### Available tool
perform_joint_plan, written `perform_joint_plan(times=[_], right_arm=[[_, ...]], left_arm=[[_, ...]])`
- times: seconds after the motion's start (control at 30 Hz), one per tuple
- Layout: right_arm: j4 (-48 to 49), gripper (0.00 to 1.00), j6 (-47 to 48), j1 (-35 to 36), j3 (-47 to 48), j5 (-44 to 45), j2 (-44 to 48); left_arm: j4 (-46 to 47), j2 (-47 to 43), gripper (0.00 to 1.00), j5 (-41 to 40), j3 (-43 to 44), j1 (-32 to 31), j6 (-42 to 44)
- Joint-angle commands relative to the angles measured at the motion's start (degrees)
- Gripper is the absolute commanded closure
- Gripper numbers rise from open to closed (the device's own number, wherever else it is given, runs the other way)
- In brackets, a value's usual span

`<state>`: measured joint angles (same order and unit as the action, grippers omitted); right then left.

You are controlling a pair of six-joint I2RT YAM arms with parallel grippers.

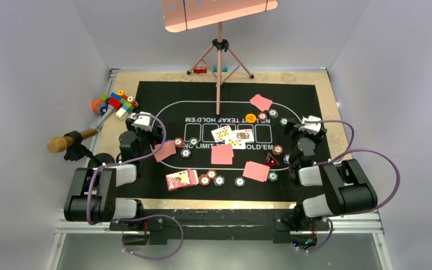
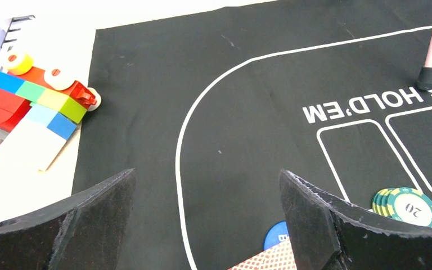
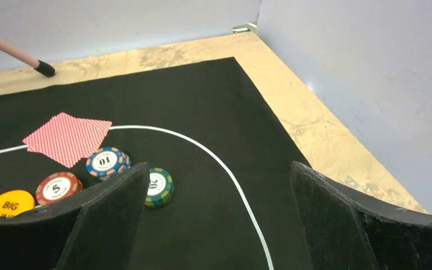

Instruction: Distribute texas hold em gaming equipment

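Observation:
Pink-red-backed cards lie face down on the black mat at the far side (image 1: 261,102), left (image 1: 165,151), middle (image 1: 222,154) and near right (image 1: 256,171). Face-up cards (image 1: 232,135) lie in the centre boxes. Striped chips sit in small groups by each card (image 1: 212,178). An orange button (image 1: 251,118) and a dark triangle (image 1: 270,160) lie on the right. My left gripper (image 1: 142,121) is open and empty over bare mat (image 2: 208,225), with a blue button (image 2: 274,235), a card corner (image 2: 264,260) and green chips (image 2: 408,206) nearby. My right gripper (image 1: 310,125) is open and empty (image 3: 219,219), beside a green chip (image 3: 158,187), blue chip (image 3: 107,162), red chip (image 3: 58,187) and a card (image 3: 67,138).
Colourful toy blocks (image 1: 115,104) lie off the mat's far left corner, also in the left wrist view (image 2: 28,101). A wooden-handled tool (image 1: 67,140) lies at the left edge. A pink tripod (image 1: 219,67) stands at the mat's far middle. A card box (image 1: 181,179) lies near the front.

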<state>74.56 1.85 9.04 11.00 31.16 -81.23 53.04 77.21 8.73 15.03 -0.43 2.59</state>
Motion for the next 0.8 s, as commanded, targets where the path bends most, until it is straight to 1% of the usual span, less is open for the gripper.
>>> perform_joint_plan(times=[0.0, 0.03, 0.13, 0.2, 0.3, 0.57, 0.67, 0.77], right_arm=[[-1.74, 0.02, -1.04, -1.78, 4.36, -4.02, 0.4], [-5.21, 0.02, -3.38, -2.43, 4.86, -4.94, 1.61], [-1.54, 0.02, -2.25, -2.71, 4.27, -4.76, 0.27], [-4.62, 0.02, -3.13, -2.71, 4.64, -4.97, 1.41], [-2.77, 0.02, -2.65, -2.71, 4.45, -4.83, 0.63], [-3.39, 0.02, -2.77, -2.71, 4.55, -4.79, 0.88], [-3.45, 0.02, -2.75, -2.71, 4.55, -4.79, 0.9], [-3.42, 0.02, -2.76, -2.71, 4.55, -4.79, 0.81]], left_arm=[[1.96, -0.05, 0.0, 0.37, 1.41, 0.35, 0.28], [1.82, -0.08, 0.0, 0.29, 1.43, 0.34, 0.31], [1.99, -0.07, 0.0, 0.37, 1.41, 0.34, 0.31], [2.2, -0.04, 0.0, 0.19, 1.33, 0.34, 0.27], [1.39, -0.01, 0.0, -0.54, 1.88, 0.34, -0.03], [1.89, 0.18, 0.0, -0.97, 1.61, 0.37, 0.13], [0.0, 0.2, 0.0, -0.87, 2.76, 0.38, -0.29], [1.15, -0.02, 0.0, -1.38, 1.94, 0.34, -0.4]])
